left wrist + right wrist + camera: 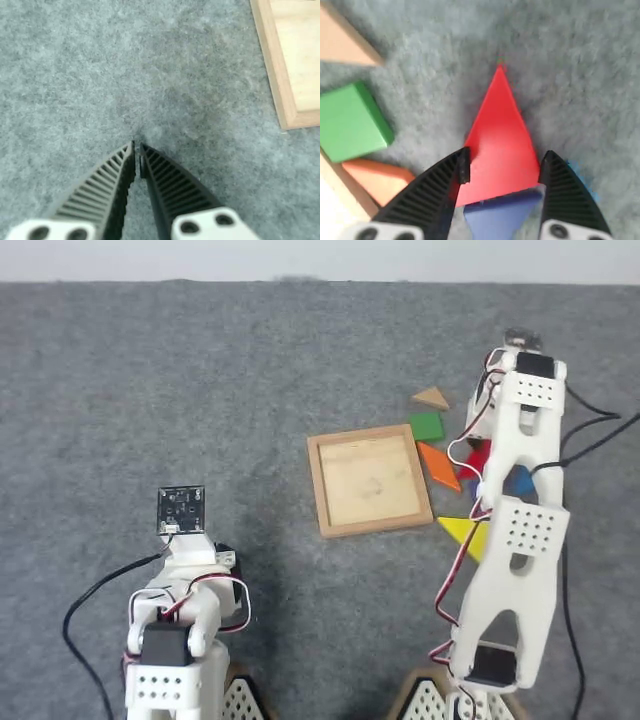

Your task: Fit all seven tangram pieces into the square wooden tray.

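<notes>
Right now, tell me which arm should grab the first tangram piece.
Right. The right hand is open astride the red triangular piece. The left hand is shut over bare grey carpet, with the square wooden tray between it and that piece.

The left arm (pixel 180 625) is tucked in near its base, and the left end effector (pixel 136 146) is pointed down with its fingers pressed together at the tips. The right arm (pixel 515 535) is stretched far out, and the right end effector (pixel 502 161) is pointed down with its fingers spread apart.
</notes>
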Robot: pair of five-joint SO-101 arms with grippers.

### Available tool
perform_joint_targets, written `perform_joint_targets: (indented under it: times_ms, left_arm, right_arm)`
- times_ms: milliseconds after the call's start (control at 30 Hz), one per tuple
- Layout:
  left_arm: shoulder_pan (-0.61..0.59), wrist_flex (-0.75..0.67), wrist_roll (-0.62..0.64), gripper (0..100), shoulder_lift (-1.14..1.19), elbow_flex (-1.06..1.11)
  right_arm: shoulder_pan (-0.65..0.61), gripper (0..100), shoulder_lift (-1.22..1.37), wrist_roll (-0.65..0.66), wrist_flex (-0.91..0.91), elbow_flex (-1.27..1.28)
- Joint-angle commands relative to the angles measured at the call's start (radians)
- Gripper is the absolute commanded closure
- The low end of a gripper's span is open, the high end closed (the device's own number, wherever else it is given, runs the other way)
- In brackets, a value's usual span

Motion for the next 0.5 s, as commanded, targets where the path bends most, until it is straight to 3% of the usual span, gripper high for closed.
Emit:
perform_joint_targets:
  times_ms: [0, 467]
  left_arm:
    - [-0.006, 0.002, -0.011, 99, -0.020, -0.012]
    - [-0.006, 0.002, -0.011, 99, -0.020, -0.012]
  right_arm:
    - [-0.051, 76.8, 0.044, 0.029, 0.058, -0.011]
    - [-0.099, 76.8, 0.125, 0.057, 0.166, -0.160]
